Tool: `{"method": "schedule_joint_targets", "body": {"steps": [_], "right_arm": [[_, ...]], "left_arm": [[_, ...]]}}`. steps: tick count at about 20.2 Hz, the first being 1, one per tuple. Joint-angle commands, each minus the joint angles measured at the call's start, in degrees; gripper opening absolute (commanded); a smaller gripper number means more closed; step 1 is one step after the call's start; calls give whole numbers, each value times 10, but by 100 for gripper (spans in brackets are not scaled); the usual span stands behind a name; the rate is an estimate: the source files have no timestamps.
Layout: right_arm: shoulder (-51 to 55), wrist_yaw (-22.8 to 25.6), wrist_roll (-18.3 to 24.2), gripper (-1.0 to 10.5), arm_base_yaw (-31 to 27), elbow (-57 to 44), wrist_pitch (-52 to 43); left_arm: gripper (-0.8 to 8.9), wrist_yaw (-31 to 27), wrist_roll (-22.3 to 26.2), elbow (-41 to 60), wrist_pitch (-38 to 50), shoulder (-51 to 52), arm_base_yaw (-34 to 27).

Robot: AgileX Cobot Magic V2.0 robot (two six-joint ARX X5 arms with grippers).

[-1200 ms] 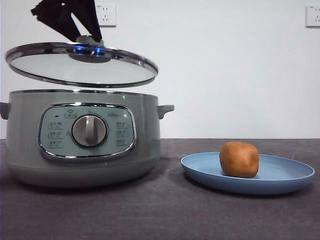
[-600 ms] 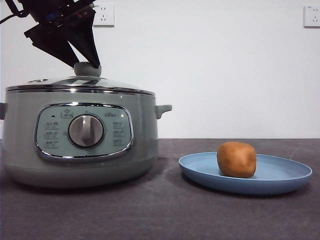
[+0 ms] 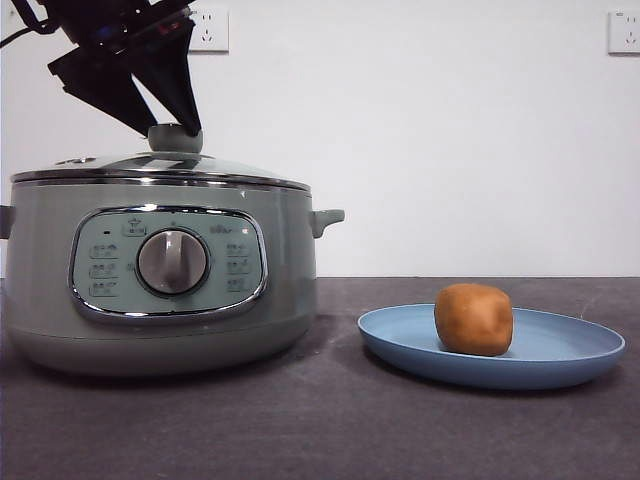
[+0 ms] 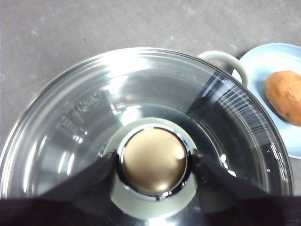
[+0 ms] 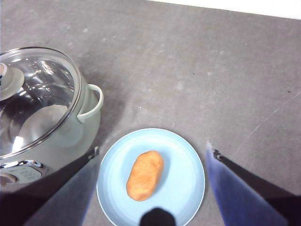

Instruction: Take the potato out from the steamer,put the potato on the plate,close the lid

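Observation:
The glass lid [image 3: 150, 168] sits flat on the sage-green steamer [image 3: 160, 300] at the left of the table. My left gripper [image 3: 175, 135] reaches down from above and is opening around the lid's green knob [image 4: 153, 162], one jaw at each side. The orange-brown potato [image 3: 474, 319] lies on the light-blue plate [image 3: 570, 350] to the right of the steamer. My right gripper [image 5: 153, 148] hovers high over the plate [image 5: 183, 169] and potato [image 5: 145, 175], open, with nothing between its jaws. The steamer's inside shows only dimly through the glass.
The steamer's side handle [image 3: 328, 218] sticks out toward the plate. Dark table surface [image 3: 330, 430] runs along the front, and a white wall with two sockets [image 3: 207, 28] stands behind.
One second ago the lid hung tilted above the steamer in the left gripper; it has come down and now rests on the rim. Nothing has visibly moved in the last half second.

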State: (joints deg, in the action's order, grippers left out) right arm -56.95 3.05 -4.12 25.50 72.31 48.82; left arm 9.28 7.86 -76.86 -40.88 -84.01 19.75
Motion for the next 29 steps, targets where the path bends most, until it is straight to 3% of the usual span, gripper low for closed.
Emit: {"method": "schedule_joint_targets", "body": {"steps": [1, 6, 8, 11, 13, 14, 16, 17, 18, 19, 29], "right_arm": [[0, 0, -6, 374, 0, 0, -3], [0, -16, -6, 374, 0, 0, -3], [0, -98, -3, 374, 0, 0, -5], [0, -236, 21, 374, 0, 0, -18], [0, -313, 27, 374, 0, 0, -30], [0, -327, 27, 374, 1, 0, -35], [0, -327, 27, 366, 1, 0, -43], [0, -326, 27, 262, 1, 0, -42], [0, -326, 31, 82, 1, 0, -42], [0, -325, 44, -21, 1, 0, -42], [0, -311, 51, -1, 0, 0, -33]], "left_arm": [[440, -3, -6, -45, -11, 0, 1], [440, -1, -6, -200, -140, 0, 1], [440, 20, -6, -279, -232, 0, 2], [439, 125, 3, -366, -343, 0, 2], [438, 179, 30, -399, -381, 0, 2], [437, 184, 35, -400, -380, 0, 5], [420, 179, 43, -400, -381, -1, 13], [276, 179, 45, -400, -381, -1, 13], [40, 179, 49, -400, -381, -1, 13], [3, 179, 57, -400, -381, -1, 13], [-4, 178, 42, -400, -376, -1, 10]]}}
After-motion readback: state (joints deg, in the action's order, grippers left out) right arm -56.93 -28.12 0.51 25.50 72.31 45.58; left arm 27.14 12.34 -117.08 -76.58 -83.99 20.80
